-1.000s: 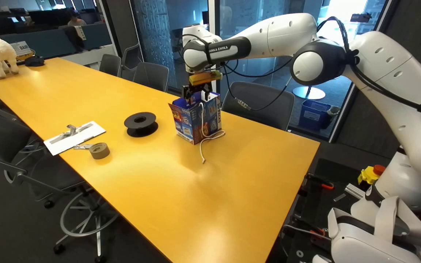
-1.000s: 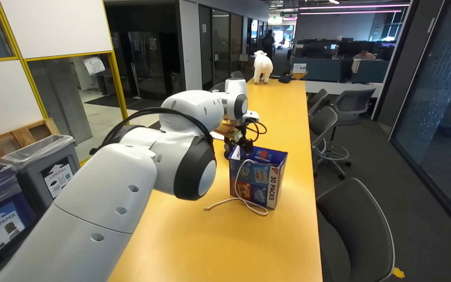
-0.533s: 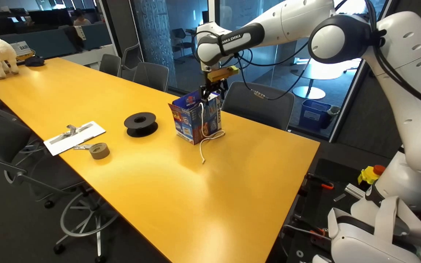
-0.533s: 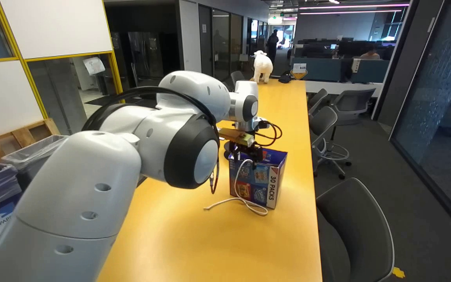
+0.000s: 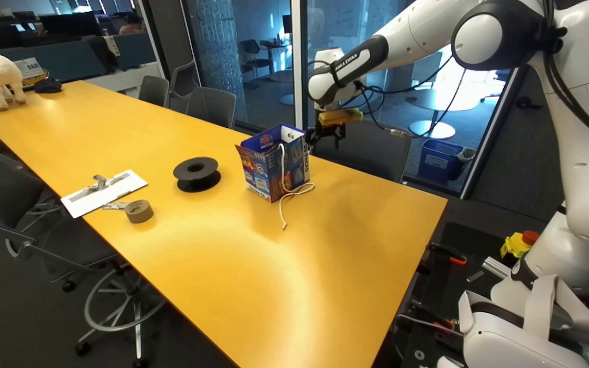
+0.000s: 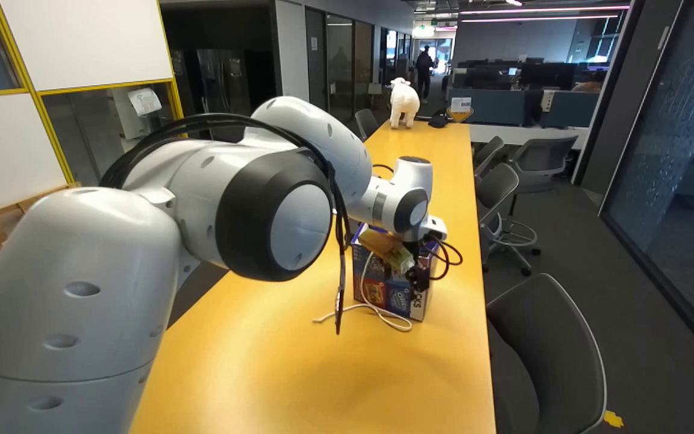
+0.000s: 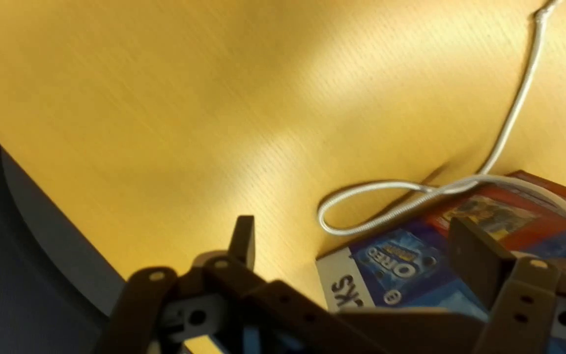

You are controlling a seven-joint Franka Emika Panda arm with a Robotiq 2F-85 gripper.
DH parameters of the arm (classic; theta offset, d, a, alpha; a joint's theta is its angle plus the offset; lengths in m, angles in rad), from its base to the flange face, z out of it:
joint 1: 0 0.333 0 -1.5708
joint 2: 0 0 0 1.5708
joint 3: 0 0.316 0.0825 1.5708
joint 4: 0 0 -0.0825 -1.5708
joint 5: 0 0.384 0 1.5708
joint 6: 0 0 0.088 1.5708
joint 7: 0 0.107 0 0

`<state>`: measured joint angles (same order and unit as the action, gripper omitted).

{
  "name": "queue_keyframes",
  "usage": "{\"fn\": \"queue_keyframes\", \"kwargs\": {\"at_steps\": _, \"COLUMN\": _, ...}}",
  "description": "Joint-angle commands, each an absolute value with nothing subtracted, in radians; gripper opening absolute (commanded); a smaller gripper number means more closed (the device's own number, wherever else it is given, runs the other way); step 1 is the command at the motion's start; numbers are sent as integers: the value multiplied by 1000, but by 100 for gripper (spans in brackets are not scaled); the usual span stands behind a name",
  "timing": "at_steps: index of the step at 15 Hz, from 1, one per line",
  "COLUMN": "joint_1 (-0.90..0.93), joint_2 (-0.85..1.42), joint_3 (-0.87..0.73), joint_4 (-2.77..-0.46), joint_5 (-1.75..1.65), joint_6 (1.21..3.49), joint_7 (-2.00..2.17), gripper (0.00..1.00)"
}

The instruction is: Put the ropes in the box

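Observation:
A printed snack box (image 5: 272, 174) stands upright and open-topped on the table; it also shows in an exterior view (image 6: 377, 289) and the wrist view (image 7: 391, 265). A white rope (image 5: 281, 207) hangs over its rim, with a loop and a loose end on the table; it also shows in an exterior view (image 6: 356, 306) and the wrist view (image 7: 509, 120). Its upper part passes into the box and is hidden. My gripper (image 5: 326, 137) is open and empty, outside the box at about rim height. In the wrist view, its fingers (image 7: 356, 241) are wide apart, with the box corner between and below.
A black spool (image 5: 197, 174), a tape roll (image 5: 139, 210) and a clipboard (image 5: 104, 193) lie on the table (image 5: 325, 286). A chair (image 6: 546, 355) stands at the table edge near the box. My arm's cable (image 6: 340, 283) hangs down over the table.
My gripper has moved from over the box opening across its rim to outside the box, toward the robot base. The box and rope have not visibly moved.

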<state>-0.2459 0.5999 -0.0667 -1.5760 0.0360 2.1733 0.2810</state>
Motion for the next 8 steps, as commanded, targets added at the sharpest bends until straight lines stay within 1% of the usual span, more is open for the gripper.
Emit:
{"fn": "queue_keyframes", "kwargs": {"at_steps": 1, "joint_1": -231, "joint_2": 578, "joint_3": -92, "joint_4": -1723, "joint_5": 127, "joint_6": 2262, "joint_7": 275, "gripper": 100}}
{"fn": "queue_keyframes", "kwargs": {"at_steps": 4, "joint_1": -206, "joint_2": 611, "joint_3": -102, "joint_4": -1758, "joint_5": 158, "joint_6": 2342, "joint_7": 307, "gripper": 100}}
{"fn": "queue_keyframes", "kwargs": {"at_steps": 8, "joint_1": -168, "joint_2": 677, "joint_3": -125, "joint_4": -1727, "joint_5": 184, "joint_6": 2455, "joint_7": 412, "gripper": 100}}
